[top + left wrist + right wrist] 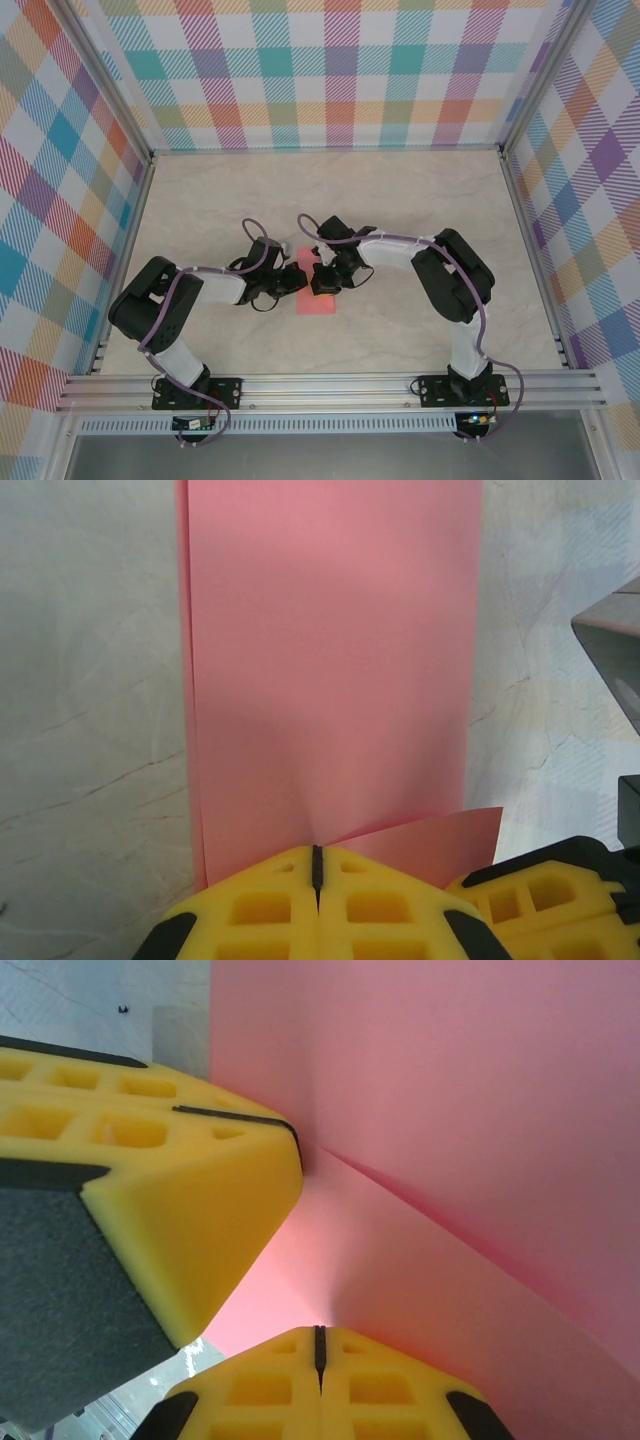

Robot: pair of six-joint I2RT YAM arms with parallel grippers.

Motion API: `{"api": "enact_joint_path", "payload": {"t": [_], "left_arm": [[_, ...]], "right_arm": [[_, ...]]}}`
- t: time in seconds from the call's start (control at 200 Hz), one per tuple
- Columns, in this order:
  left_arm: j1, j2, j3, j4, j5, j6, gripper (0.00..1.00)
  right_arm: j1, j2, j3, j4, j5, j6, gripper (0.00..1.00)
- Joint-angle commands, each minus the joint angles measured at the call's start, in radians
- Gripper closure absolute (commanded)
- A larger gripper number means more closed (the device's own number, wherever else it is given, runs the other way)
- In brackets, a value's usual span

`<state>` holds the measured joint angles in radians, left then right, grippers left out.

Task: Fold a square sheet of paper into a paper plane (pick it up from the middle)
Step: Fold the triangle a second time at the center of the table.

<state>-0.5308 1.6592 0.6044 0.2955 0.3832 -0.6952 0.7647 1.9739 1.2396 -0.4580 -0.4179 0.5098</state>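
1. Yellow-fingered left gripper [318,880]: jaws closed, pinching an edge of the paper.
2. Salmon-pink sheet of thin paper [316,300], folded to a narrow strip: lies near the middle of the pale marble-patterned desk [420,200], slightly towards its near edge.
3. Yellow-fingered right gripper [320,1360]: jaws closed on the paper, just beside the left.
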Motion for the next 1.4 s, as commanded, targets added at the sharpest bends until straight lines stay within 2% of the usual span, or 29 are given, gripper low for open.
{"api": "enact_joint_path", "payload": {"t": [0.0,0.265,0.515,1.4], "left_arm": [[-0.014,0.034,-0.031,-0.116,-0.092,-0.009,1.00],[-0.014,0.048,-0.022,-0.162,-0.136,-0.016,1.00],[-0.014,0.052,-0.050,-0.229,-0.212,-0.018,1.00],[-0.015,0.082,-0.074,-0.246,-0.237,-0.025,1.00]], "right_arm": [[0.010,0.030,0.034,-0.019,-0.020,-0.026,0.96],[0.010,0.054,0.018,-0.030,0.017,-0.040,0.97],[-0.001,-0.012,-0.144,0.033,0.001,-0.083,0.97],[-0.032,-0.221,-0.509,0.142,-0.030,-0.066,0.97]]}}
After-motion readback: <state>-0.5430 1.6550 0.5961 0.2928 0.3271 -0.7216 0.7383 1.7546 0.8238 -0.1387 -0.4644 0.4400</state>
